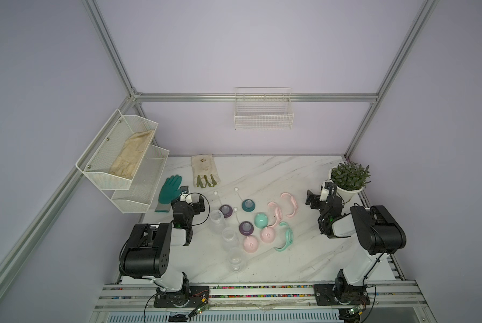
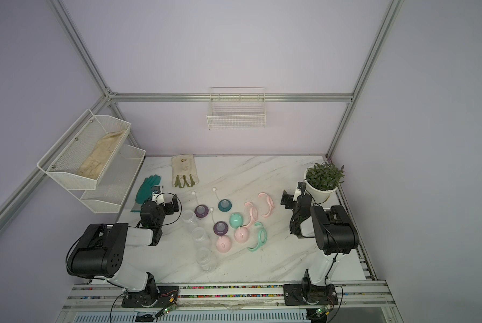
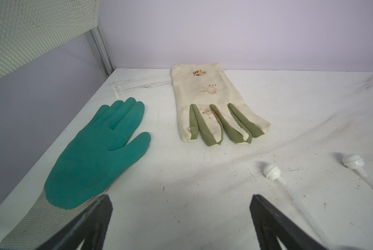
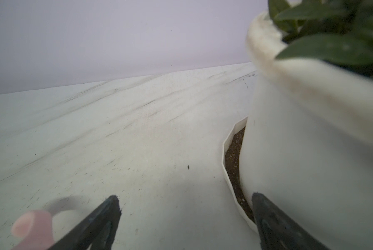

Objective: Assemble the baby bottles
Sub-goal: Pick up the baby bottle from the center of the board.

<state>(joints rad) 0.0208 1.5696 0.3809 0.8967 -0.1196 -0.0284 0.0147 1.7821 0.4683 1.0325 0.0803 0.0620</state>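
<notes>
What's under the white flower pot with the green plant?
A shallow white tray sits under the white pot, with brown soil in it. The pot covers the rest of the tray, so what lies right beneath it cannot be seen.

I count three clear bottles (image 1: 217, 219) (image 1: 230, 237) (image 1: 235, 258), three nipple collars (image 1: 226, 211) (image 1: 246, 228) (image 1: 248, 205) (two purple, one teal), three dome caps (image 1: 250, 243) (image 1: 267, 234) (image 1: 261, 220) (two pink, one mint), three handle rings (image 1: 278, 214) (image 1: 293, 205) (image 1: 290, 234) (two pink, one mint), three weighted straws (image 1: 215, 192) (image 1: 236, 189) (image 1: 235, 209), three gloves (image 1: 170, 190) (image 1: 205, 169) (image 1: 132, 153), one potted plant (image 1: 349, 176), one wire basket (image 1: 263, 117).
</notes>
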